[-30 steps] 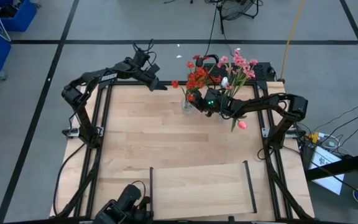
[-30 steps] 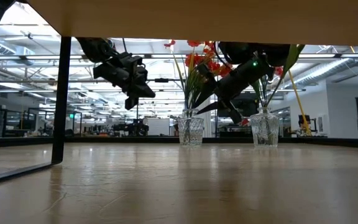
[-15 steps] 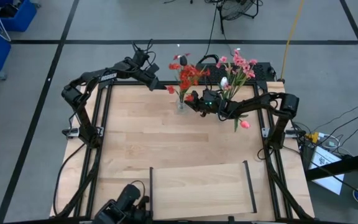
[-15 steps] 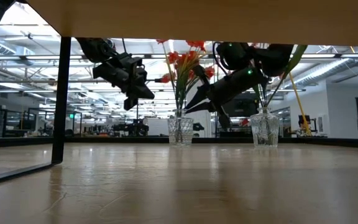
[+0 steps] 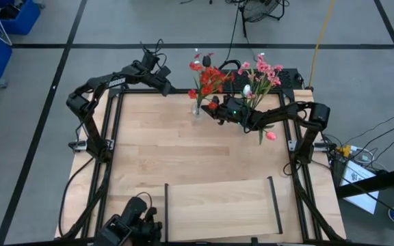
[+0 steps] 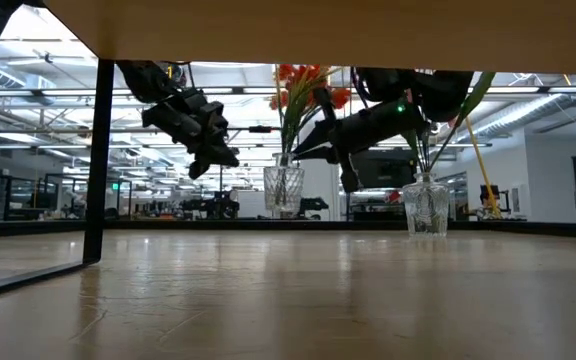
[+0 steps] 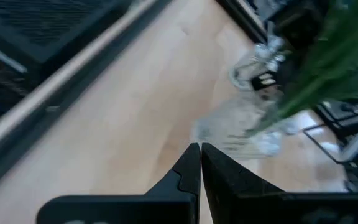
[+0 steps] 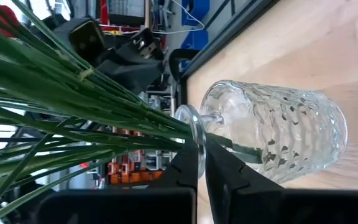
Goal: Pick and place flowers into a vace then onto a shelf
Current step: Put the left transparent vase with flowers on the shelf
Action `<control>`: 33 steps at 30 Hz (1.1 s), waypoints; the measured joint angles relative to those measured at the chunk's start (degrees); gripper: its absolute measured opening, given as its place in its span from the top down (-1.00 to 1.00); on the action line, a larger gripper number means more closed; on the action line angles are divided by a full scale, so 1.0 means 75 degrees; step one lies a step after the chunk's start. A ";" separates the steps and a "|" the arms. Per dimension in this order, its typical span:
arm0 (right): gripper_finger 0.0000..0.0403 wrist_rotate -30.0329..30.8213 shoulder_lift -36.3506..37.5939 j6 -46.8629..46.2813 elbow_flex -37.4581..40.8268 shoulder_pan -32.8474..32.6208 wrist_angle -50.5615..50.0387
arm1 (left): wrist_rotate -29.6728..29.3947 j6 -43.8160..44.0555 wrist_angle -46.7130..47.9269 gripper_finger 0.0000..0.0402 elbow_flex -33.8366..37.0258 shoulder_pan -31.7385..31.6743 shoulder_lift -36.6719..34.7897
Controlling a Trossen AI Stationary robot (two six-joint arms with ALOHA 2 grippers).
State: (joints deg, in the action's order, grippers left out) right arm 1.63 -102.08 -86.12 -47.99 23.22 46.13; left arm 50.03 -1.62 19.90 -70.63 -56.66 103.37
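1. The worktop (image 5: 183, 150) is a light-wood surface inside a black frame; the pink-flower vase stands along its far edge and the red-flower vase is held above the wood near it, both well apart from the shelf.
2. The shelf (image 5: 217, 208) lies at the near edge, a narrower light board with a thin black rail at each short side. Nothing rests on it yet, so the placing step is judged undone.
3. The right arm reaches in from the right side toward the far middle. The right claw (image 8: 201, 163) has its fingers pressed together on the rim of the red-flower vase (image 8: 272, 134), pinching the glass lip at the mouth.
4. The left arm is folded at the far left corner. The left claw (image 7: 200, 163) hovers above the wood with its fingers closed and holds nothing.
5. The red-flower vase is a clear cut-glass tumbler; in the low view (image 6: 283, 187) its base is off the wood.
6. The second glass vase (image 6: 426, 205), with pink sprays and a white bud, stands to its right on the worktop.
7. The red flowers (image 5: 207, 78) spread above the mouth on thin green stalks (image 8: 73, 106).
8. Handling, as a judgement: the glass is stiff, smooth and breakable, and a rim pinch may let it swing or slip; the stalks are light and springy, making the load top-heavy, so slow, level travel seems wise.
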 joint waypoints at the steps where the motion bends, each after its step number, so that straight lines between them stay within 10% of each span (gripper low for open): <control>1: 1.00 0.0000 0.0002 -0.0013 0.0000 0.0000 0.0048 | -0.0104 -0.0003 0.0000 0.91 0.0000 -0.0048 0.0000; 33: 1.00 -0.1494 0.3068 0.0410 -0.0017 -0.0098 -0.2204 | -0.0808 0.0422 -0.0032 0.91 -0.0006 -0.0632 -0.0006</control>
State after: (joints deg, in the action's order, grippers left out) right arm -9.58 -79.07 -83.04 -48.12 22.49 29.61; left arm 43.97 1.54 19.66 -70.67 -61.41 103.33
